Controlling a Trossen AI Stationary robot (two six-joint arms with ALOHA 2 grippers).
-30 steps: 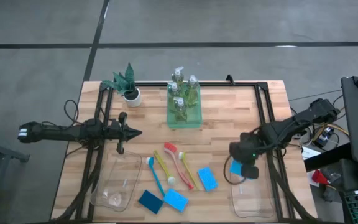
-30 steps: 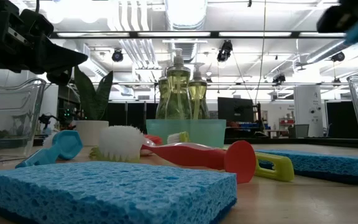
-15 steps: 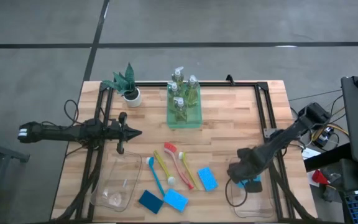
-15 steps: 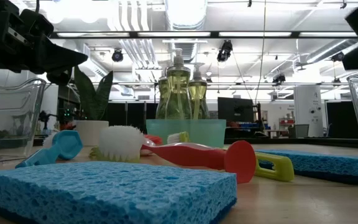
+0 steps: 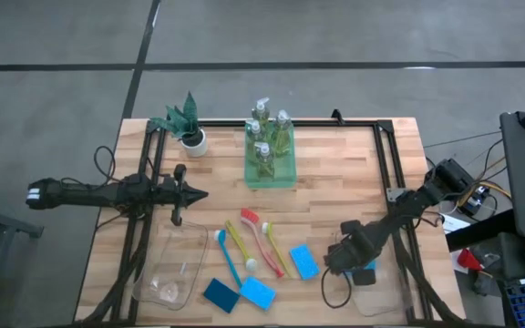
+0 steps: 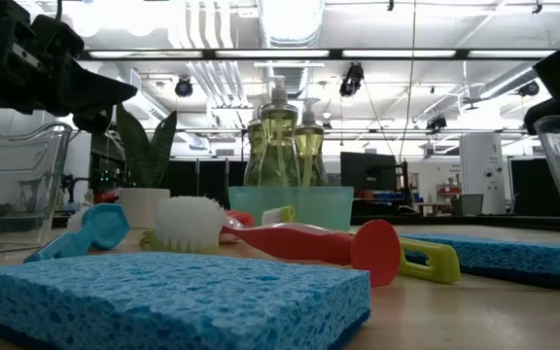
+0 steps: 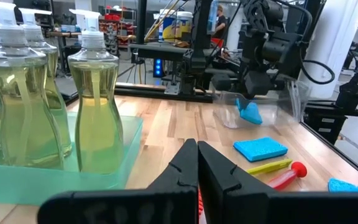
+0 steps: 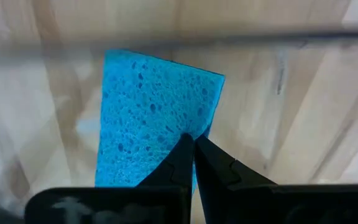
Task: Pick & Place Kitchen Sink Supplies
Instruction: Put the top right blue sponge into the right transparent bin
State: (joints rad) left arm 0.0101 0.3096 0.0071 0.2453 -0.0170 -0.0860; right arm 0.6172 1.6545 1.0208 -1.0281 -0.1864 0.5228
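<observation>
My right gripper (image 5: 348, 261) is down inside the clear bin (image 5: 372, 296) near the table's right near corner, shut on a blue sponge (image 5: 365, 271). The left wrist view shows that sponge (image 7: 248, 112) hanging under the gripper within the bin's walls. My left gripper (image 5: 200, 193) hovers shut over the table's left middle, touching nothing. Four soap bottles (image 5: 269, 137) stand in the green tray (image 5: 285, 176). Four brushes (image 5: 255, 241) and three more sponges (image 5: 303, 261) (image 5: 258, 292) (image 5: 220, 294) lie flat on the wood. My right gripper pinches the blue sponge between its two fingers along one long edge (image 8: 188, 134). It comes from above, slanting down. The sponge extends away from the fingertips and hangs inside the bin; whether its lower end rests on the bin's floor I cannot tell.
A second clear bin (image 5: 171, 269) sits at the left near corner, below my left gripper. A spiky plant in a white pot (image 5: 188, 126) stands at the far left. Black frame rails (image 5: 392, 173) run along both sides of the table.
My right gripper has carried the blue sponge toward the table's near edge and down, from above the bin's far rim into the bin. It has stayed shut on the sponge.
</observation>
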